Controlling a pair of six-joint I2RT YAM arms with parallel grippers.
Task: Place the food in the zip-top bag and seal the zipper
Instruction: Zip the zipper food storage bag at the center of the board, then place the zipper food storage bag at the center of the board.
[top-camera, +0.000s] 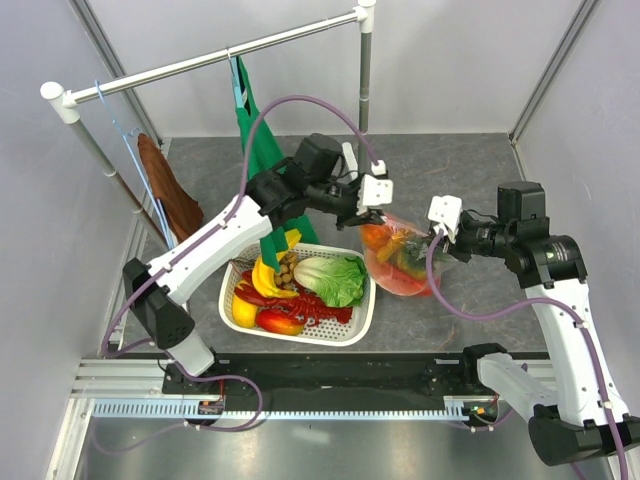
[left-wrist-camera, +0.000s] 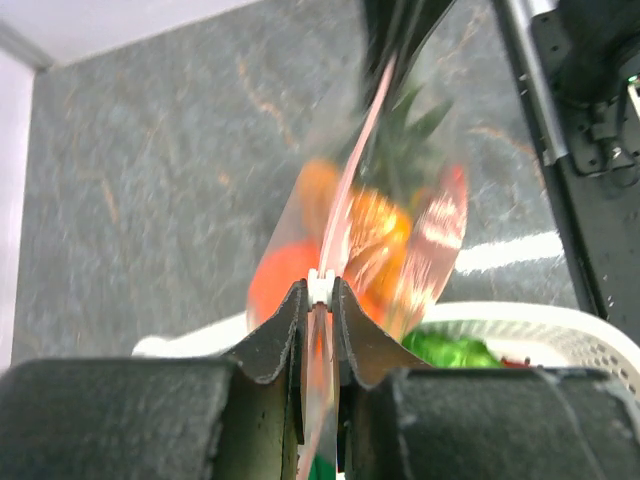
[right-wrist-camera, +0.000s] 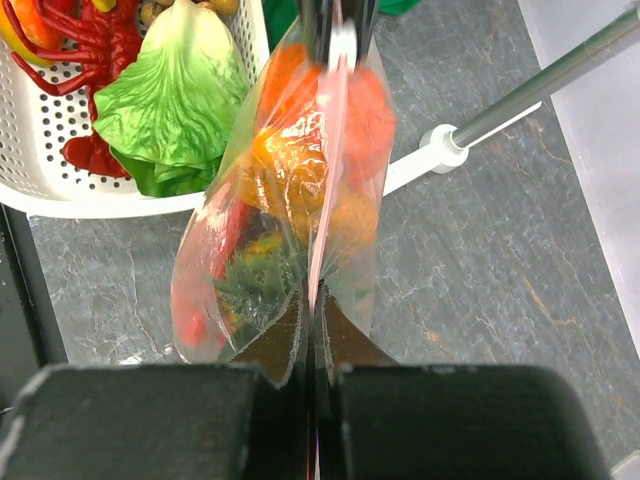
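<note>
Our right fingers (right-wrist-camera: 275, 350) press together on the zipper (right-wrist-camera: 328, 180); our left fingers (left-wrist-camera: 275, 335) pinch the white slider on the same pink strip farther along. Between them we hold one zip-top bag (top-camera: 400, 262) over the middle of the table (top-camera: 470, 170), just right of the basket (top-camera: 300, 337). We judge the film light, limp and slippery, and the strip the firm hold. We cannot count the food (right-wrist-camera: 300, 160) inside. One lettuce (top-camera: 335, 278) and one banana bunch (top-camera: 268, 275) lie in the basket.
</note>
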